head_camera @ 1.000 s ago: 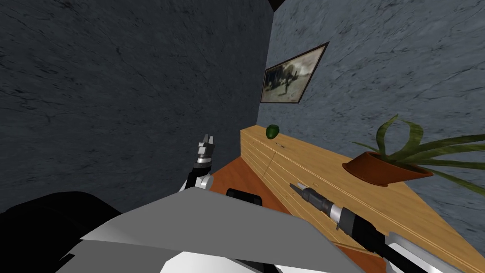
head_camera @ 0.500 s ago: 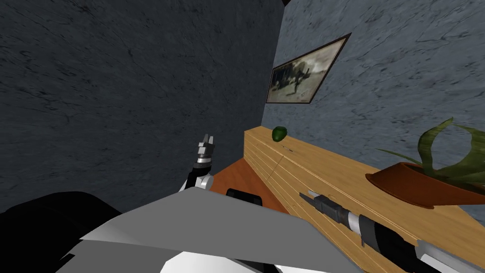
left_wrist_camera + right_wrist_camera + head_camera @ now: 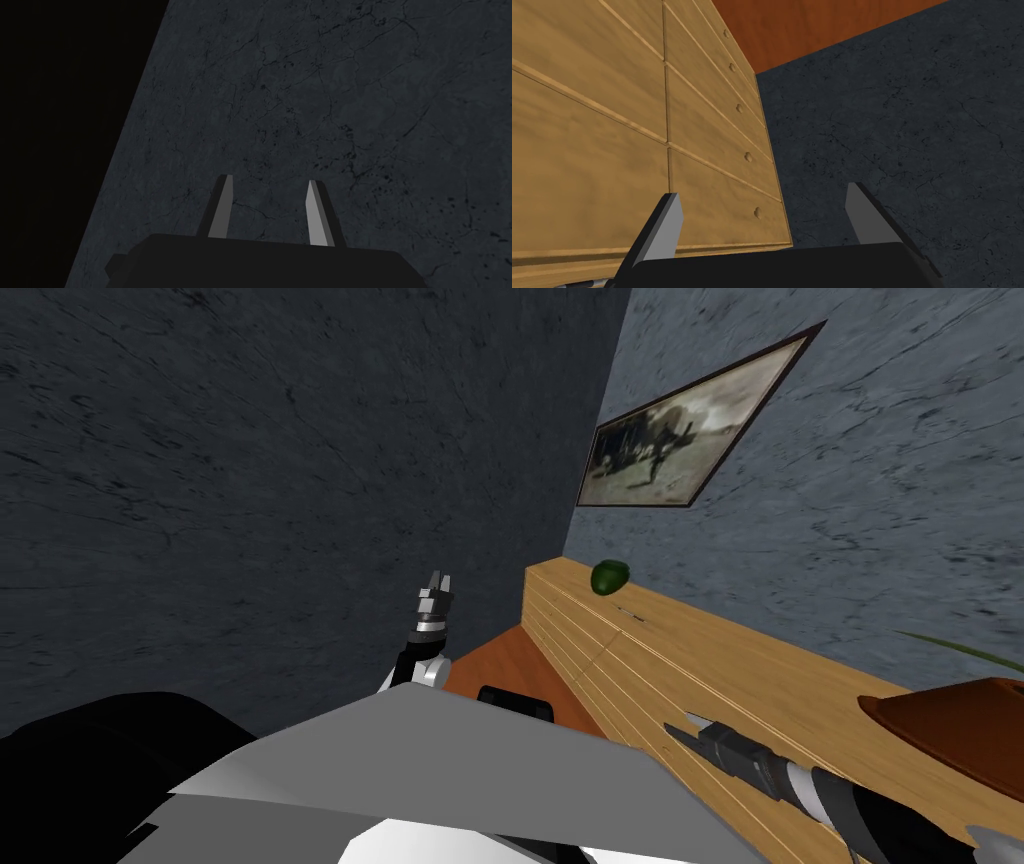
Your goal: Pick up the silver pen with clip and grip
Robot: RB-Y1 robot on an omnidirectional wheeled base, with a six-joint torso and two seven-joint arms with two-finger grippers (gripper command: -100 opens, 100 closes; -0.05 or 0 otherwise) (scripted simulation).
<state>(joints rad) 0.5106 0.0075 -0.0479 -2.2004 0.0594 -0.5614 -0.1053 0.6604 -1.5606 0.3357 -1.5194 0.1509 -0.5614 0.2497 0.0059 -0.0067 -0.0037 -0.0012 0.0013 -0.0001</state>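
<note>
A thin, small grey object, apparently the pen, lies on the wooden dresser top, just beside a round green object near the far corner. My right gripper hovers over the dresser's front edge, well short of the pen. In the right wrist view its fingers stand wide apart, open and holding nothing, facing the drawer fronts. A grey sliver shows at the dresser's top lip; I cannot tell what it is. My left gripper is raised by the dark wall, open and holding nothing.
A brown plant pot stands on the dresser top to the right of my right arm. A framed picture hangs on the wall above the dresser. An orange-brown floor lies between the dresser and the dark wall.
My view has swung: the dresser, picture and pot have slid to the right of the picture. My right arm sits lower and further right in it. The left arm looks unchanged.
</note>
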